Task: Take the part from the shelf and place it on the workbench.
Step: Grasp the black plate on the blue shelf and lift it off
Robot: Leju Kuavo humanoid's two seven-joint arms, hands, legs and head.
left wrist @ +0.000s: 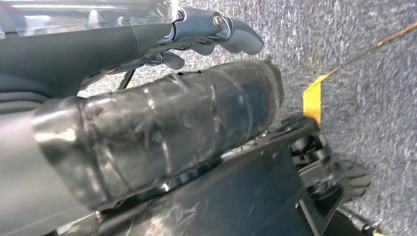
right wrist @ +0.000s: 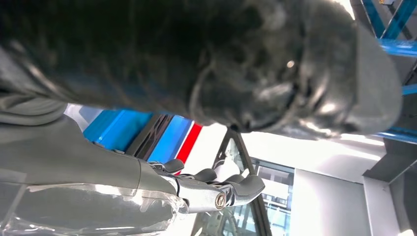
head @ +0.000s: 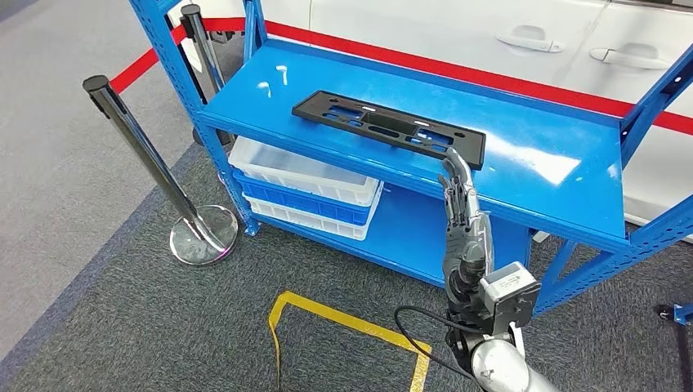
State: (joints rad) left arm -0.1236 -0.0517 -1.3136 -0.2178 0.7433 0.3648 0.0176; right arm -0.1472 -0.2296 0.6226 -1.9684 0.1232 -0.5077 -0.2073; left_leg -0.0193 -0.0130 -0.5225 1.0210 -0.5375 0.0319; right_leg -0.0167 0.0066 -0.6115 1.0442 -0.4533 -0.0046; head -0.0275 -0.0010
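Right hand (head: pixel 459 189) beside black part (head: pixel 389 127)

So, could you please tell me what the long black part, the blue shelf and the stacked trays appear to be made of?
The long black slotted part looks like matte moulded plastic: dull surface, cut-out slots. The glossy blue shelf seems painted metal, given its sharp glare and perforated uprights. The white and blue stacked trays look like plastic; the white one appears slightly translucent.

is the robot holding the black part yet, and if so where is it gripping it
Nothing is held yet. The right hand reaches up to the near right end of the black part, which lies flat on the blue shelf. The left hand holds nothing.
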